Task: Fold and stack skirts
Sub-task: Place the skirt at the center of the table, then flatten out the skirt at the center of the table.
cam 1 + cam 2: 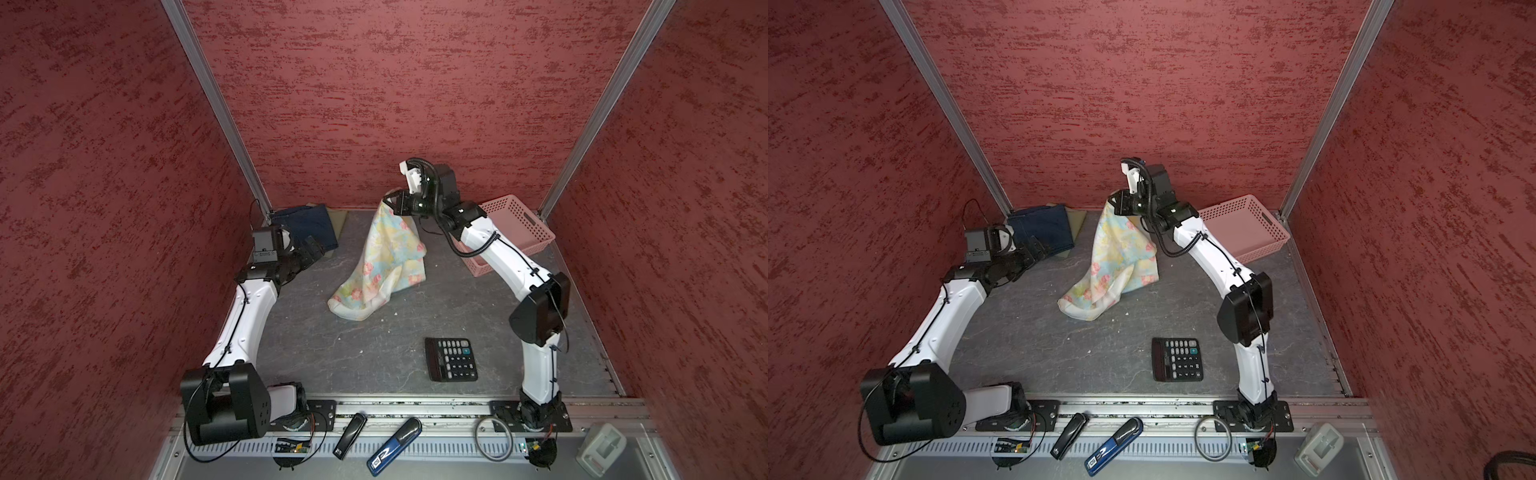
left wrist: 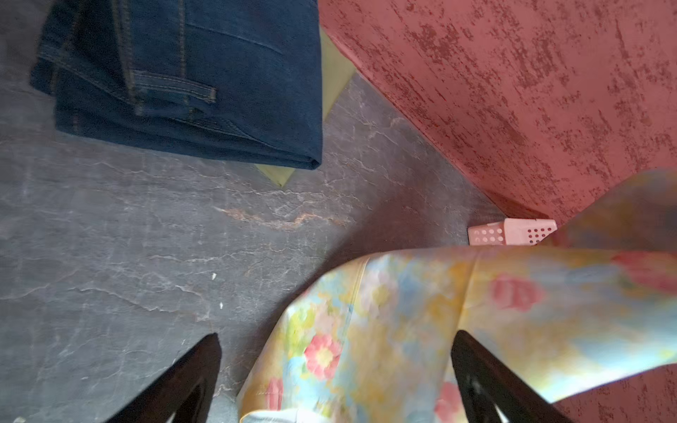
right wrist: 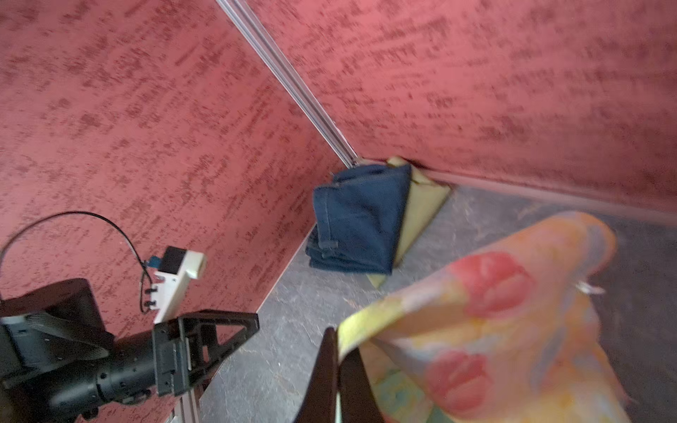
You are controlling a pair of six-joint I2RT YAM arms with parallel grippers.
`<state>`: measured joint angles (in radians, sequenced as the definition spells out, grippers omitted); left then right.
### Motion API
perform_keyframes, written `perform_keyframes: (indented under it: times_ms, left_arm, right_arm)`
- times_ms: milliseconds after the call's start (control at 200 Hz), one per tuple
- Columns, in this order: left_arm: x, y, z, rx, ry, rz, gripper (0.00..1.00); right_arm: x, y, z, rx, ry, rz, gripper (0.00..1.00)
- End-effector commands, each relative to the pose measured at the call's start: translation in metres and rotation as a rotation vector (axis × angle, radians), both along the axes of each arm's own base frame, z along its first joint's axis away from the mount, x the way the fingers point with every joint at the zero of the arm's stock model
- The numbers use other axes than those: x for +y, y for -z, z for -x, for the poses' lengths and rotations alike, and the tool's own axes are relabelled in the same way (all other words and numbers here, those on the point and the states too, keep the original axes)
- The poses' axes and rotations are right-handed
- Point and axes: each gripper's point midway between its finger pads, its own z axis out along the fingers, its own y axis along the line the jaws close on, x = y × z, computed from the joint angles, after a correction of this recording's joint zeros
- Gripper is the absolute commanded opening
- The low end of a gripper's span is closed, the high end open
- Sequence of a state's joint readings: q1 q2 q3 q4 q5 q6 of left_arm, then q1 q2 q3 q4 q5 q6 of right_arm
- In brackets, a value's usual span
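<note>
Red walls point(image 1: 104, 208) stand around a grey table point(image 1: 332, 353). Two white and black arms reach in from the near edge. The right arm point(image 1: 490, 249) is lifted high, and the right gripper point(image 1: 392, 203) is squeezed tight on the top edge of the flower skirt point(image 1: 386, 257). This yellow and blue skirt with pink flowers hangs down in the middle of the table, and its bottom end lies crumpled on the grey top. The pink basket point(image 1: 519, 224) sits in the far right corner, behind the right arm. The blue denim skirt point(image 1: 309, 226) lies folded in the far left corner, on top of the green skirt point(image 1: 337, 218), which peeks out at the edges. The left gripper point(image 1: 316, 249) is near the blue skirt with its jaws wide apart, holding nothing. A black calculator point(image 1: 453, 359) lies flat near the front, close to the right arm.
</note>
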<state>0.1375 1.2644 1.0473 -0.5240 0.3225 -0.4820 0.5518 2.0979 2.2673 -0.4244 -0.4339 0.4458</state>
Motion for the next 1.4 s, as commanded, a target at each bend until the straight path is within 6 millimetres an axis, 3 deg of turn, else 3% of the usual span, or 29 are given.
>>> perform_keyframes:
  times_ms: [0,75,155,215,321,336,341,346,361,426,506,646,691,761,852,942,1027,1127,1257,1393]
  left_arm:
    - [0.003,-0.016,0.009,-0.021,0.000,0.008,0.98]
    - [0.006,-0.022,0.009,-0.035,-0.009,0.011,0.98]
    - [0.007,-0.026,0.007,-0.047,-0.010,0.010,0.98]
    - [0.006,-0.028,0.005,-0.052,-0.008,0.014,0.98]
    - [0.002,-0.027,0.002,-0.052,0.000,0.023,0.98]
    - [0.002,-0.027,0.001,-0.054,0.003,0.022,0.98]
    - [0.001,-0.026,0.001,-0.053,0.004,0.023,0.98]
    - [0.001,-0.026,0.001,-0.052,0.005,0.023,0.98]
    - [0.000,-0.025,0.000,-0.050,0.006,0.023,0.98]
    - [-0.004,-0.020,-0.002,-0.039,0.016,0.024,0.98]
    - [-0.009,-0.014,-0.004,-0.024,0.027,0.021,0.99]
    - [-0.015,-0.003,-0.011,0.000,0.037,0.030,0.99]
    - [-0.018,-0.003,-0.015,0.000,0.043,0.029,0.99]
    - [-0.025,0.002,-0.020,0.008,0.055,0.020,0.99]
    - [-0.035,0.012,-0.030,0.030,0.074,0.003,1.00]
    - [-0.046,0.024,-0.039,0.062,0.101,-0.041,1.00]
    - [-0.060,0.035,-0.049,0.087,0.141,-0.110,1.00]
    - [-0.089,0.040,-0.066,0.057,0.258,-0.184,1.00]
    - [-0.134,0.049,-0.096,-0.018,0.446,-0.282,0.98]
    - [-0.172,0.058,-0.130,-0.113,0.632,-0.282,0.96]
  right_arm:
    - [-0.001,-0.116,0.037,-0.181,-0.085,-0.140,0.00]
    - [-0.009,-0.156,0.051,-0.236,-0.089,-0.212,0.00]
    - [-0.019,-0.175,0.067,-0.243,-0.087,-0.241,0.00]
    - [-0.027,-0.169,0.071,-0.210,-0.057,-0.219,0.00]
    - [-0.047,-0.124,0.075,-0.120,0.028,-0.196,0.00]
    - [-0.053,-0.121,0.078,-0.116,0.041,-0.203,0.00]
    - [-0.056,-0.130,0.082,-0.134,0.044,-0.219,0.00]
    - [-0.056,-0.115,0.080,-0.107,0.049,-0.204,0.00]
    - [-0.062,-0.120,0.084,-0.114,0.059,-0.219,0.00]
    - [-0.073,-0.078,0.092,-0.047,0.072,-0.177,0.00]
    - [-0.069,-0.019,0.110,0.035,-0.005,-0.095,0.00]
    - [-0.082,0.121,0.139,0.276,-0.012,0.040,0.02]
    - [-0.091,0.160,0.146,0.337,0.016,0.103,0.10]
    - [-0.106,0.193,0.150,0.368,0.054,0.206,0.31]
    - [-0.118,0.198,0.146,0.342,0.093,0.294,0.62]
    - [-0.134,0.176,0.135,0.279,0.161,0.299,0.75]
    - [-0.148,0.171,0.121,0.269,0.222,0.299,0.77]
    - [-0.153,0.176,0.114,0.275,0.239,0.281,0.77]
    - [-0.152,0.190,0.114,0.300,0.223,0.250,0.76]
    - [-0.150,0.186,0.120,0.273,0.187,0.222,0.76]
